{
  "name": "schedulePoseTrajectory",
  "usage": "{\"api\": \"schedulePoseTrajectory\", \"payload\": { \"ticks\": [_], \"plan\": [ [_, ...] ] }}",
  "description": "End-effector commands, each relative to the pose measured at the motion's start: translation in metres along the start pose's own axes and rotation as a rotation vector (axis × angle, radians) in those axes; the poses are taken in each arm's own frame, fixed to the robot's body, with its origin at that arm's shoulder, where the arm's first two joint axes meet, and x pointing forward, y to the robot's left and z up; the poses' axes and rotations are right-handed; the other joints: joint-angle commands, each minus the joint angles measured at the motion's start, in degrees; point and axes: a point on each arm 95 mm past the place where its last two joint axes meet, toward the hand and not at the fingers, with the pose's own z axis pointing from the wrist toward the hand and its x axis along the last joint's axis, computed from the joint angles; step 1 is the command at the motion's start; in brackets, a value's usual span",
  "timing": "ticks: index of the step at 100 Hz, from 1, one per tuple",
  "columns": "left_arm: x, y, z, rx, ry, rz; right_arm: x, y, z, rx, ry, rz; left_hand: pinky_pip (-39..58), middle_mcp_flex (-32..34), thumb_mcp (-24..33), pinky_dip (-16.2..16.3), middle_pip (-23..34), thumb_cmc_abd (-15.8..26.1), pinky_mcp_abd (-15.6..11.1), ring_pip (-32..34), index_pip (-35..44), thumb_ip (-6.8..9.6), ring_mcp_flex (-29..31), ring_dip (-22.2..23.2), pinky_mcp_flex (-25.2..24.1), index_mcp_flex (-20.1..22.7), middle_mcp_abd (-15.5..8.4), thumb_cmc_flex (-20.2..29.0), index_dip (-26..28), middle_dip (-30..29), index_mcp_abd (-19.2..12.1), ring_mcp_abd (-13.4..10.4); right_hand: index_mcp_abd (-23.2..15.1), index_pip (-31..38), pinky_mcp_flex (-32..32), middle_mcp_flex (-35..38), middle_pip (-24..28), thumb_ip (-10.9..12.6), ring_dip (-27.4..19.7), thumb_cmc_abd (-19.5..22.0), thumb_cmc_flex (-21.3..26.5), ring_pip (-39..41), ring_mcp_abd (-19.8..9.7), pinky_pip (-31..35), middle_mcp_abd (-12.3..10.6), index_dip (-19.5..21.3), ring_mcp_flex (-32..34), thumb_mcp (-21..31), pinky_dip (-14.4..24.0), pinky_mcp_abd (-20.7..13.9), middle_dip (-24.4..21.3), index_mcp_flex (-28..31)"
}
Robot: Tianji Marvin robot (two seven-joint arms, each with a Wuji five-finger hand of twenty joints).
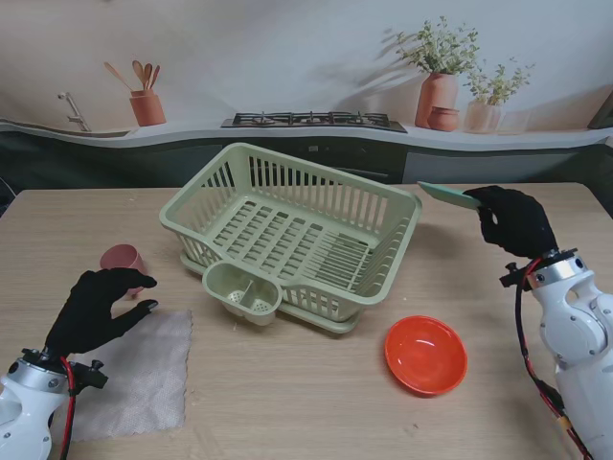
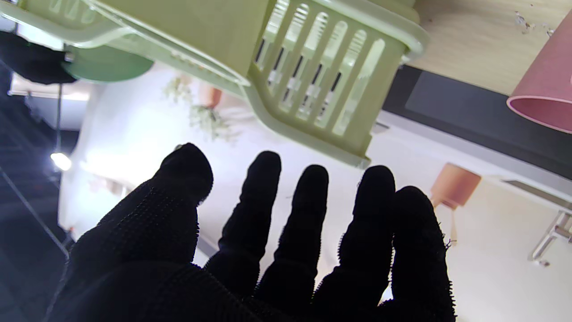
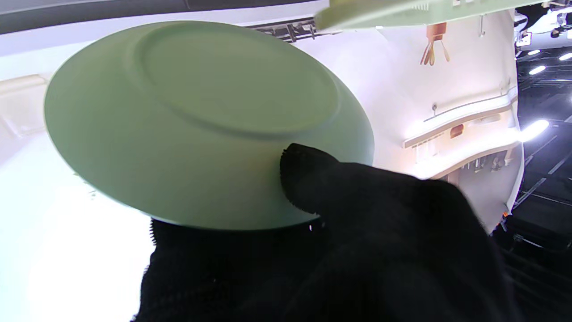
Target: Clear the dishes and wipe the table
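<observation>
The left hand (image 1: 96, 309) hovers with fingers spread, grasping nothing, over the cloth (image 1: 134, 374) beside the pink cup (image 1: 123, 259). The rack (image 1: 292, 235) sits mid-counter, the red bowl (image 1: 425, 354) nearer me. The right hand (image 1: 514, 220) grips the green plate (image 1: 448, 195); racking it looks next, needing a tilt into the slots.

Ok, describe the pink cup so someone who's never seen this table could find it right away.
Start at the big green dish rack mid-table and look to its left. The pink cup stands there, just past the left robot hand and the grey cloth. It's the only pink thing; the bowl is orange.
</observation>
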Motion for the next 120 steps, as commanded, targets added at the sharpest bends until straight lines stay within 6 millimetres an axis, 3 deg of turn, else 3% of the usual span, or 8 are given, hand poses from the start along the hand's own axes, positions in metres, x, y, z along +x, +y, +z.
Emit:
{"api": "schedulePoseTrajectory", "payload": {
  "ticks": [1,63,120],
  "plan": [
    [0.001,0.001,0.0,-0.008,0.0,-0.003,0.009,0.011,0.01,-0.01,0.04,-0.004,-0.02,-0.13,-0.5,-0.02,-0.22,1.42,0.68,0.26,-0.78,1.47,-0.27,0.11,-0.65,1.61,1.51,0.42,-0.35,-0.08,0.54,1.45,-3.09,3.19,5.77,0.43,0.71,1.61,0.31,5.72,4.03,1.69,3.48,11.82,0.56,-0.6,1.06,4.09,2.14,3.37,0.59,6.66],
    [0.001,0.001,-0.001,-0.001,-0.001,-0.003,0.08,0.018,0.05,0.082,0.163,0.166,-0.11,-0.11,-0.56,-0.09,-0.25,1.44,0.68,0.3,-0.89,1.47,-0.3,0.12,-0.74,1.63,1.76,0.45,-0.37,-0.09,0.62,1.45,-3.31,3.73,6.13,0.99,0.93,1.31,0.63,5.96,3.97,2.68,3.33,13.24,0.75,-0.31,1.82,3.7,2.37,3.01,0.7,6.61],
    [0.001,-0.001,-0.004,0.012,-0.002,0.0,0.151,0.011,0.068,0.217,0.227,0.33,-0.11,-0.02,-0.72,-0.1,-0.18,1.48,0.69,0.36,-0.83,1.49,-0.2,0.14,-0.74,1.64,1.63,0.56,-0.34,-0.06,0.67,1.47,-3.09,4.27,6.94,1.15,1.89,0.86,0.95,5.86,4.02,3.76,3.66,14.35,1.22,0.05,2.62,3.48,2.73,2.66,1.09,6.33]
  ]
}}
